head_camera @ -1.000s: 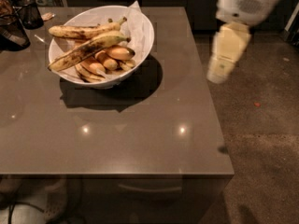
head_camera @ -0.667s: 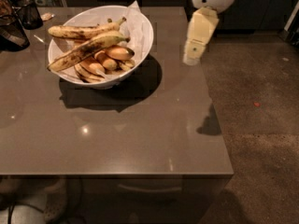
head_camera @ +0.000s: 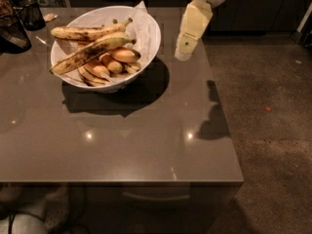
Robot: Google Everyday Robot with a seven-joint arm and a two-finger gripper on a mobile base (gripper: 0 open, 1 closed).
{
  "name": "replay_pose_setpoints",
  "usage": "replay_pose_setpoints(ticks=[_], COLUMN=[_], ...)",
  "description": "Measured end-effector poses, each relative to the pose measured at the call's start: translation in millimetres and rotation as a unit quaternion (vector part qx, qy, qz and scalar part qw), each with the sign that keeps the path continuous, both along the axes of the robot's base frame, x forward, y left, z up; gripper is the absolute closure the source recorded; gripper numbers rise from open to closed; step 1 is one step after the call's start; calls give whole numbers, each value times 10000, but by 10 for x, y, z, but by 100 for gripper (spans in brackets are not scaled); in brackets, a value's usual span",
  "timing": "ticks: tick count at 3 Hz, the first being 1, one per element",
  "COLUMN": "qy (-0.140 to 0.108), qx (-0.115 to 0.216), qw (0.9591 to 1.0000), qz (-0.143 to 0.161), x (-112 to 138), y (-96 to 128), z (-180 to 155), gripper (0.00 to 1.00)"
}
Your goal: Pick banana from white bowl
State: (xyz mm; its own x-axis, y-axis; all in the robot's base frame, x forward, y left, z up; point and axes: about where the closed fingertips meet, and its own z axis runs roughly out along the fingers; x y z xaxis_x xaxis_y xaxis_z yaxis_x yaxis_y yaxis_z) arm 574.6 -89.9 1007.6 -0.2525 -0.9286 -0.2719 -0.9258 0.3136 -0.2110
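Note:
The white bowl [head_camera: 151, 38] stands at the back left of the brown table, lined with white paper. The banana [head_camera: 90, 52], the longest, with dark brown blotches, lies diagonally across the top of the pile. A second long spotted banana [head_camera: 85, 32] lies behind it. Small plump orange-yellow bananas [head_camera: 124, 55] lie under them. My gripper [head_camera: 183, 54] hangs on the cream arm just right of the bowl's rim, above the table and apart from the fruit. It holds nothing that I can see.
Dark containers [head_camera: 30, 13] stand at the table's back left corner. The table's right edge [head_camera: 225, 116] runs close under the arm, with speckled floor beyond. Pale shoes [head_camera: 29, 218] show below the front edge.
The arm has swung left from beyond the table's right edge to just beside the bowl. The bowl and bananas have not moved.

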Motion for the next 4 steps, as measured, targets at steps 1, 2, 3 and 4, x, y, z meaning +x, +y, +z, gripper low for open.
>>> replay_pose_setpoints(ticks=[1, 2, 3, 4], qy=[94, 23, -39, -199], qx=[80, -15, -181, -56], qw=[9999, 9997, 9985, 9983], qz=[53, 226, 508, 553], x=[-19, 57, 102, 167], y=[318, 786, 1239, 1348], z=[90, 159, 138, 172], gripper=[0, 0, 0, 0])
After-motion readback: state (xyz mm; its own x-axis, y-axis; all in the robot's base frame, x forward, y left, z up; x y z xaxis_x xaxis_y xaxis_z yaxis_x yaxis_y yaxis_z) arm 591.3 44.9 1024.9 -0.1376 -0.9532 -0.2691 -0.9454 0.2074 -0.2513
